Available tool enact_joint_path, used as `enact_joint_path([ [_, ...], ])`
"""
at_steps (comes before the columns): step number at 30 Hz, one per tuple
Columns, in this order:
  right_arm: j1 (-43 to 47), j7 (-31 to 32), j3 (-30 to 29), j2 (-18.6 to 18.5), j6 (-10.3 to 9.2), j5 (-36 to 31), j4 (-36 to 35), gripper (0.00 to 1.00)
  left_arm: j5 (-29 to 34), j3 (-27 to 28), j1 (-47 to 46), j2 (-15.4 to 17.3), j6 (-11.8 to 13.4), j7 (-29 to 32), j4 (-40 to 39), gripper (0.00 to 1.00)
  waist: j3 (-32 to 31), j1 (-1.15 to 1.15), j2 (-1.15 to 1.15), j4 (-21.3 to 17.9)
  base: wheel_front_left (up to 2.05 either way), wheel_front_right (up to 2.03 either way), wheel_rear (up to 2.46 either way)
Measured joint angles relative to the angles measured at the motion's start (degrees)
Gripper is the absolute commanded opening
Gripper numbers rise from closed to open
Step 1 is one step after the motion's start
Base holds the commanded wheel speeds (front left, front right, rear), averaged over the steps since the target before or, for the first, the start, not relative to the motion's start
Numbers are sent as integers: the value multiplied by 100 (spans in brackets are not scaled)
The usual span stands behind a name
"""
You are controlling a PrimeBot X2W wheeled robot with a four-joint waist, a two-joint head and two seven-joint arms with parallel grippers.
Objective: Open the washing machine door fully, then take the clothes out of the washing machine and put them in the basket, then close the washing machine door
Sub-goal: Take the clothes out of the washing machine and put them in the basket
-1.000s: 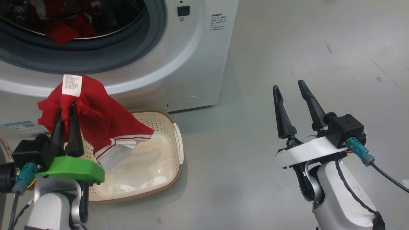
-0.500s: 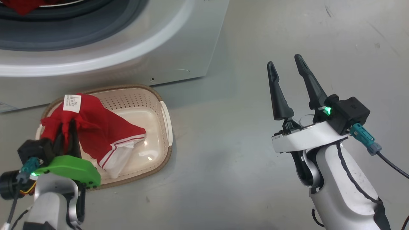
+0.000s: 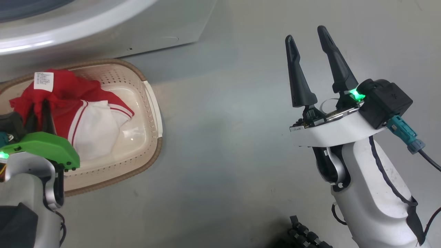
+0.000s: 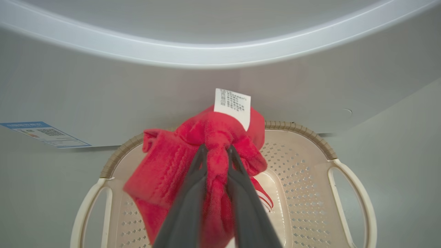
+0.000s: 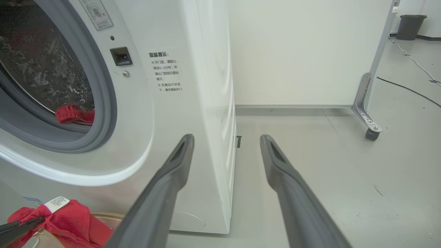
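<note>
My left gripper is shut on a bunch of red cloth with a white tag, part of the clothes, and holds it over the cream basket on the floor in front of the washing machine. The garment's white-trimmed lower part lies in the basket. In the left wrist view the left gripper pinches the clothes above the basket. My right gripper stands open and empty over bare floor to the right. Another piece of the clothes lies in the drum of the washing machine. The washing machine door is out of view.
A blue label sits low on the machine's front. In the right wrist view a white panel on a castor, a cable on the floor and a dark bin stand at the far right. Grey floor spreads right of the basket.
The head camera has tilted down, so the machine slid up partly out of the picture. My left gripper has lowered the red garment, whose lower part now rests in the basket. The right gripper stays open.
</note>
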Motion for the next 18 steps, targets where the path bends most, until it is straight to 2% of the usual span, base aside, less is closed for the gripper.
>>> enact_joint_path([
  [6, -228, -1, 5, 1, -91, 42, -76, 100, -1, 43, -300, 97, -5, 26, 478, 0, 451, 0, 0, -173, 0, 0, 0],
  [18, -436, -1, 94, 2, -93, 49, -68, 100, -101, 66, -536, 69, -115, -58, 1480, 0, 916, 0, 0, -366, 0, 0, 0],
])
